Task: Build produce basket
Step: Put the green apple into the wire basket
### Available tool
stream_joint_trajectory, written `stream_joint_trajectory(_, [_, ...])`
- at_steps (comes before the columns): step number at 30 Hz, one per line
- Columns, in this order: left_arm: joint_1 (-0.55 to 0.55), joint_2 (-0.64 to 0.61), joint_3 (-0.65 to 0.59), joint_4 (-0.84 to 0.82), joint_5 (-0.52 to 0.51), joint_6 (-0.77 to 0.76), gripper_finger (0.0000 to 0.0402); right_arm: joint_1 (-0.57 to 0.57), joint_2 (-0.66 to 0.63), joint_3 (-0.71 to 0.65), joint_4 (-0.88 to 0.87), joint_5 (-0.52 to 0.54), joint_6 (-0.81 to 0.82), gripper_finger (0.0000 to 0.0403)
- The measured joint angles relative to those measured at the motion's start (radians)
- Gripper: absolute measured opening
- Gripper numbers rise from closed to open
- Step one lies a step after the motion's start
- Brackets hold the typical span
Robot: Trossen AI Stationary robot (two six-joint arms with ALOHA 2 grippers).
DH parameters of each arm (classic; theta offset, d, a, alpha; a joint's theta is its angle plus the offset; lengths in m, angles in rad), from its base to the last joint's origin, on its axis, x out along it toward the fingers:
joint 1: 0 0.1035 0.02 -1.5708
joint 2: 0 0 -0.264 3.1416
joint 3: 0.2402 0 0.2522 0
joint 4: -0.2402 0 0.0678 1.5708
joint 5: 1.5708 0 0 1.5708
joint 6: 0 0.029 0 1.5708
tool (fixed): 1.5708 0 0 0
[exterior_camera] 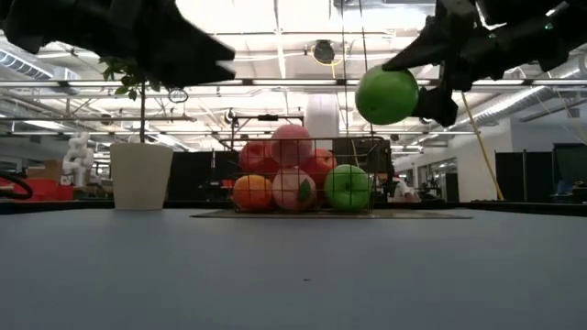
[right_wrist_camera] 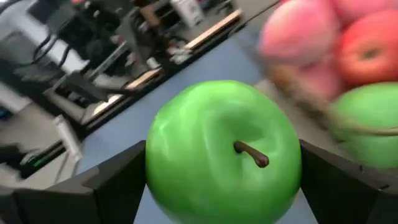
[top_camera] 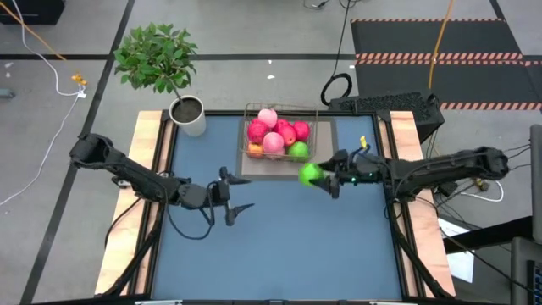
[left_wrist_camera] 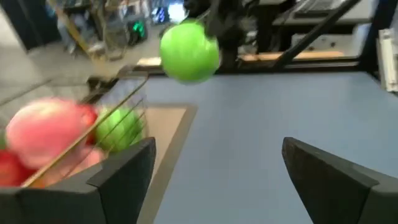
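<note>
Right now my right gripper (top_camera: 320,178) is clamped on a glossy round green apple (exterior_camera: 386,94), carried in the air just off the near right corner of the small grey wire-mesh basket (top_camera: 280,108). My left gripper (top_camera: 235,207) hangs over the bare mat nearer the middle of the table, fingers spread and holding nothing.

As I judge it, the risk lies in the drop. The basket already holds a heap of red, pink and orange fruit (top_camera: 274,133) with another green apple (exterior_camera: 348,187) in that same corner, and the pile stands above the wire rim. If I release from this height, the apple could strike the heap, bounce over the low side and roll away across the table, or knock a pink one off the top. Coming in too low, the fingers might catch the thin rim and drag the light basket.

The basket sits on a grey pad (top_camera: 326,144) laid on a smooth blue mat (top_camera: 279,246) between pale wooden side boards. A leafy potted plant (top_camera: 157,56) stands at the far left corner. Beyond is a bright workshop with ceiling lights, cables and striped floor mats.
</note>
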Motion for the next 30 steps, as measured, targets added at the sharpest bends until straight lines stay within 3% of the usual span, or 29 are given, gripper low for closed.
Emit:
stream_joint_trajectory(6, [-0.029, 0.128, 0.012, 0.209, 0.003, 0.16, 0.0351, 0.115, 0.15, 0.0, 0.216, 0.003, 0.006, 0.0353])
stream_joint_trajectory(10, [-0.032, 0.213, 0.063, 0.245, 0.003, 0.213, 0.0353, 0.172, 0.269, 0.022, 0.34, 0.001, -0.002, 0.0353])
stream_joint_trajectory(18, [-0.037, 0.381, 0.226, 0.208, 0.008, 0.285, 0.0397, 0.208, 0.461, 0.156, 0.347, -0.045, -0.034, 0.0353])
stream_joint_trajectory(30, [-0.045, 0.486, 0.326, 0.145, 0.041, 0.374, 0.0391, 0.214, 0.604, 0.245, 0.356, -0.195, -0.02, 0.0353])
